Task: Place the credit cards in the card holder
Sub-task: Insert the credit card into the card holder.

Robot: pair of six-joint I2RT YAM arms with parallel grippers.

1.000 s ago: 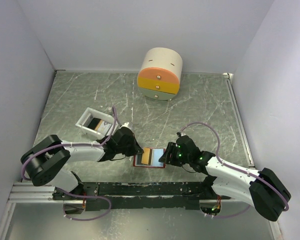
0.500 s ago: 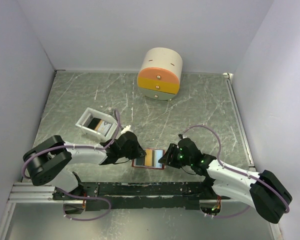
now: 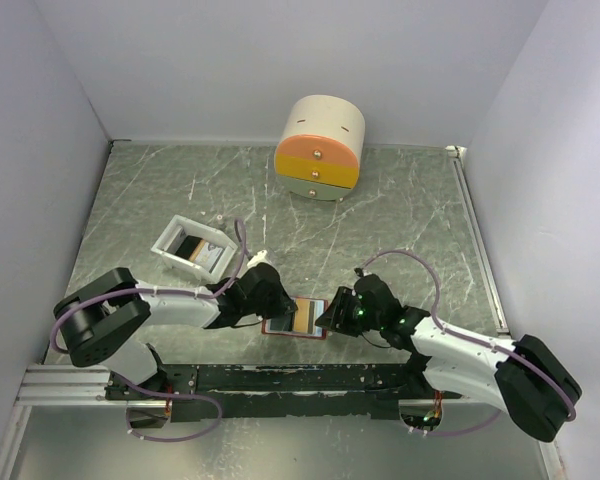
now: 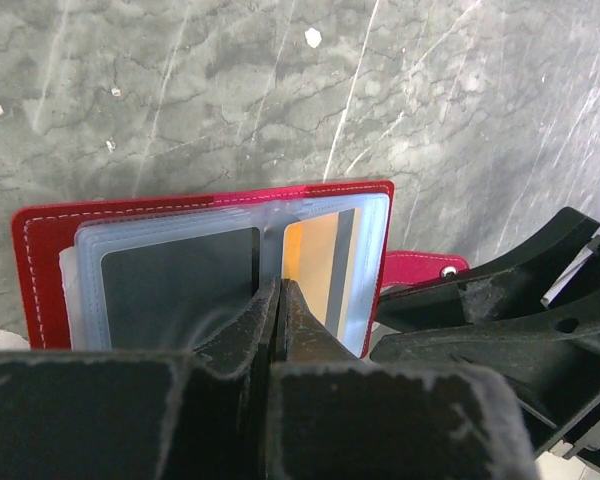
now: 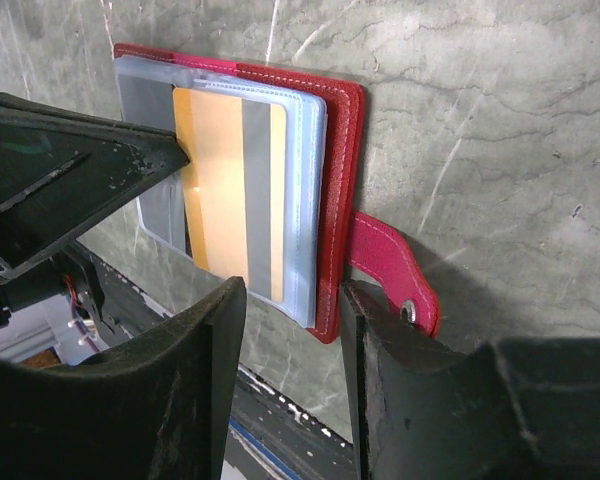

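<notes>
Left gripper [image 4: 278, 287], pressed together, is set on the red folding card holder [image 4: 42, 270]'s fold; right gripper [image 5: 292, 300], spread, is nearer its sleeved orange-gold plastic card [image 5: 218, 180].

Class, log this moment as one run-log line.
left fingers: shut, tips at fold of open holder | right fingers: open, straddling holder's strap edge | orange card: in sleeve

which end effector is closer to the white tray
Left. The left end effector is at the left side of the card holder, toward the white tray; the right end effector is at its right side, farther off.
</notes>
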